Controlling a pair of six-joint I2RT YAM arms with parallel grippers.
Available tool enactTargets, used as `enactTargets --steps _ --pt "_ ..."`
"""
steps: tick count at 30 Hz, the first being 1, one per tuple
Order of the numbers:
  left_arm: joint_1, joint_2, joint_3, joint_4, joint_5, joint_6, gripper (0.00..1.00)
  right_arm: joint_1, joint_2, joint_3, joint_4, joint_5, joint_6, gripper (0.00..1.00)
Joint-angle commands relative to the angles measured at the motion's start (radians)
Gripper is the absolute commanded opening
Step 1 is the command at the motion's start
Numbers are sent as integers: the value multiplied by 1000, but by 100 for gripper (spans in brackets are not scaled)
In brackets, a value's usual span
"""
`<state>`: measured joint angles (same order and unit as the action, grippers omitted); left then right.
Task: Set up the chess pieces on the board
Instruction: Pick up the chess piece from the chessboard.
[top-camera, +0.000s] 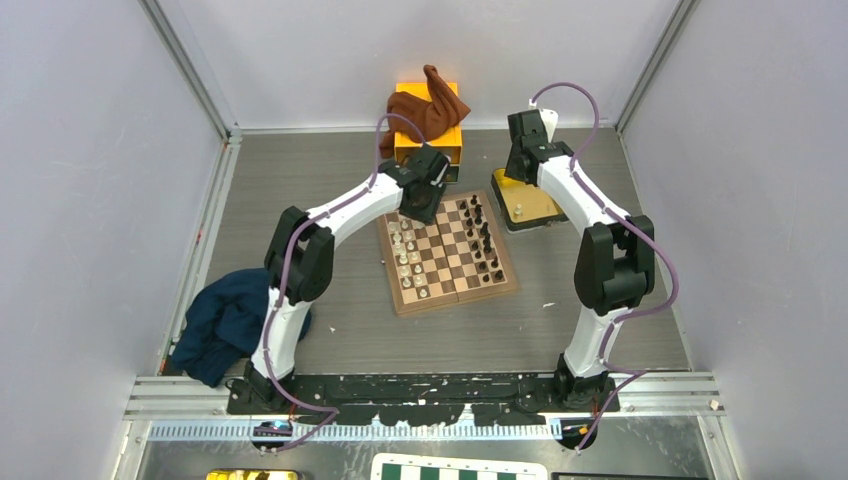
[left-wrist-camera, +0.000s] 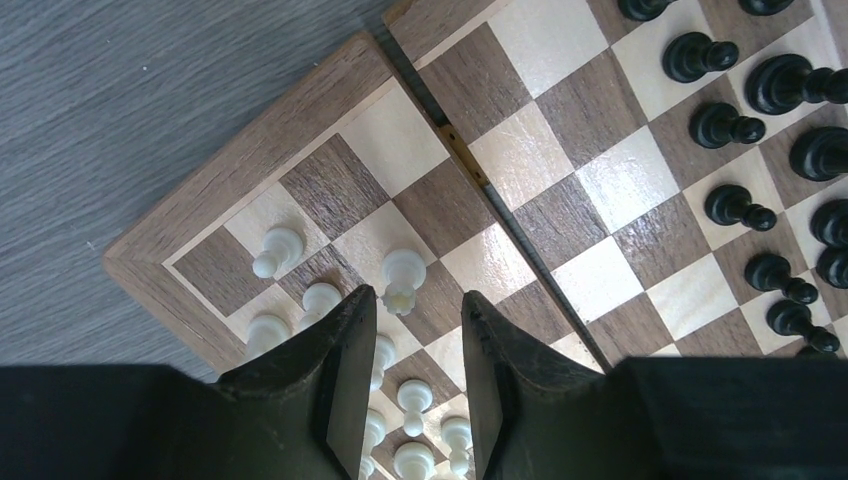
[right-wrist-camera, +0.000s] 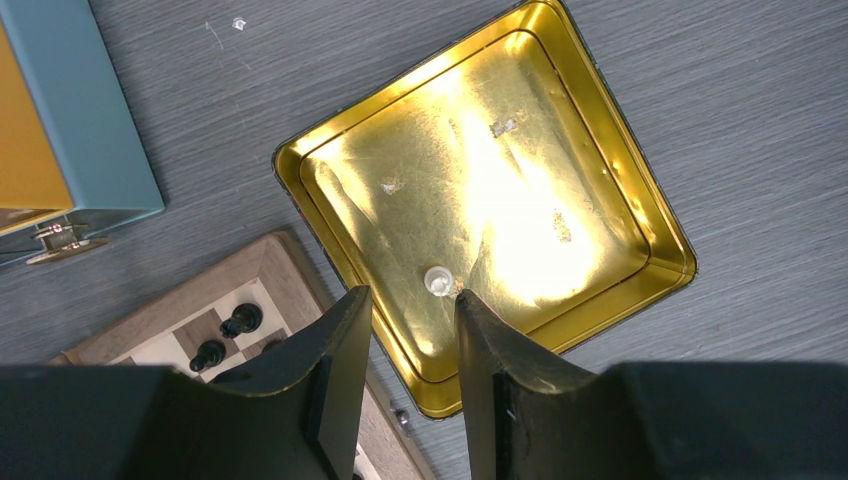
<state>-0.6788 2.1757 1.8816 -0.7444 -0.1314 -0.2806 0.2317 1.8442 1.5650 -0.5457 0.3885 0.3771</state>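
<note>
The board (top-camera: 445, 252) lies near the middle of the grey table (top-camera: 300, 190), set slightly askew, with the white pieces (top-camera: 405, 250) ranked along its left side and the dark pieces (top-camera: 484, 235) along its right. The overhead view places the left arm over the board's far left corner, but the wrist housing hides the fingers there. The left wrist view supplies the detail. The left claw (left-wrist-camera: 413, 300) hangs above that corner, jaws parted by a moderate gap with nothing clamped between them. A white piece (left-wrist-camera: 403, 278) stands on the board just ahead of the tips, close against one finger (left-wrist-camera: 345, 340); contact cannot be confirmed. That view also shows the hinge seam running across the board and the dark pieces at its right. The right arm reaches over a gold tray (top-camera: 540, 215) just beyond the board's far right corner. The right wrist view shows the tray's floor. A stray white piece (right-wrist-camera: 437, 280) lies there, just ahead of the right claw (right-wrist-camera: 412, 300), whose jaws stand apart and hold nothing. The same view catches a corner of the board with two dark pieces on it. The overhead view alone records a brown cloth (top-camera: 432, 105) draped on an orange box (top-camera: 440, 140) at the far side, and a blue cloth (top-camera: 225, 320) at the left.
</note>
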Motion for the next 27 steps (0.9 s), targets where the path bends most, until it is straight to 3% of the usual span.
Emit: enactTargets --steps 1,27 --pt "1 5 41 -8 -26 0 38 -6 -59 6 42 4 13 42" --pt "10 26 48 -15 -24 -2 28 -8 -37 15 41 6 13 42"
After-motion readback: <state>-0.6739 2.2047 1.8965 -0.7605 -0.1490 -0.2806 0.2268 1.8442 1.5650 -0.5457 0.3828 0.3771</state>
